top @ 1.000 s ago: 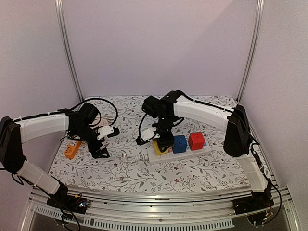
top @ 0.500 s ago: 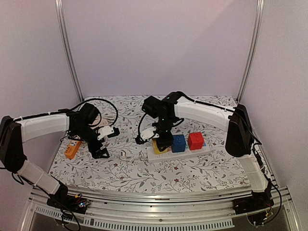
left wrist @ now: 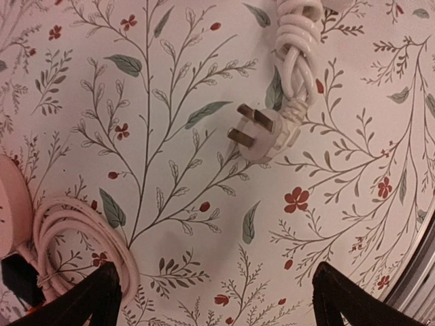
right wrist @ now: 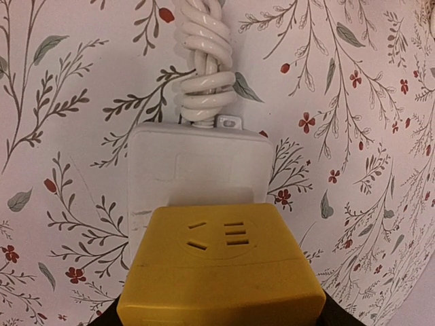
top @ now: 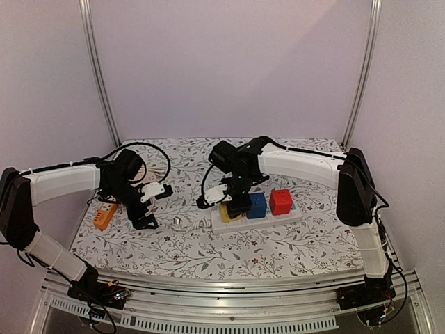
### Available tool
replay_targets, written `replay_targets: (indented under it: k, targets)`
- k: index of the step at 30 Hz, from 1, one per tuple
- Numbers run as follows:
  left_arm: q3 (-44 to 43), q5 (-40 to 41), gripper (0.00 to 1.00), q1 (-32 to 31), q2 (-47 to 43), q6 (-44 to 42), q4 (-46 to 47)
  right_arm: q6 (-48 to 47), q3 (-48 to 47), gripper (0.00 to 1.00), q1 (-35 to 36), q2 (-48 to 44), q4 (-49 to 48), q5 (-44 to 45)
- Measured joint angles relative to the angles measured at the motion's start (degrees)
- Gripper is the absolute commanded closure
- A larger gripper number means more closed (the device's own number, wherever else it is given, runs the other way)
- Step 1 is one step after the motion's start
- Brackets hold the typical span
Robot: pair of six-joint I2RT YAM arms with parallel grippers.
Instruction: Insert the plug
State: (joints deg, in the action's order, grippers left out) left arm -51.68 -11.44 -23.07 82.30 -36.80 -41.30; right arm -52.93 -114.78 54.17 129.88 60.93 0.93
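From above, a white plastic power strip [top: 297,215] lies on the flower-printed counter [top: 278,245], carrying a blue cube [top: 259,206] and a red cube [top: 281,202]. The right pincer [top: 238,206] stands at its left end. The left pincer [top: 144,220] hangs near a white plug [top: 179,223].

The left wrist shows dark fingers [left wrist: 81,302] spread apart, holding nothing. The two-pronged plug lies flat beyond them, below its twisted cord [left wrist: 293,47].

In the right wrist view, the pincer is clamped on a glossy yellow cube plug [right wrist: 221,272] over the strip's end.

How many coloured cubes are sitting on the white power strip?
3. The yellow cube at the cable end of the power strip, under the right gripper; blue cube in the middle; red cube at the other end. None seems hidden.
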Motion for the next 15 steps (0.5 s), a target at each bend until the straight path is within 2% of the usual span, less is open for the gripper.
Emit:
replay_targets:
  k: [7,15]
  targets:
    - [0.0,-0.8,0.02,0.0,0.0,0.0,-0.3,0.4,6.5,1.00,1.6,-3.9,-5.6,1.6]
    - [0.0,-1.2,0.02,0.0,0.0,0.0,-0.6,1.2,7.8,1.00,2.5,-4.4,-2.9,1.3]
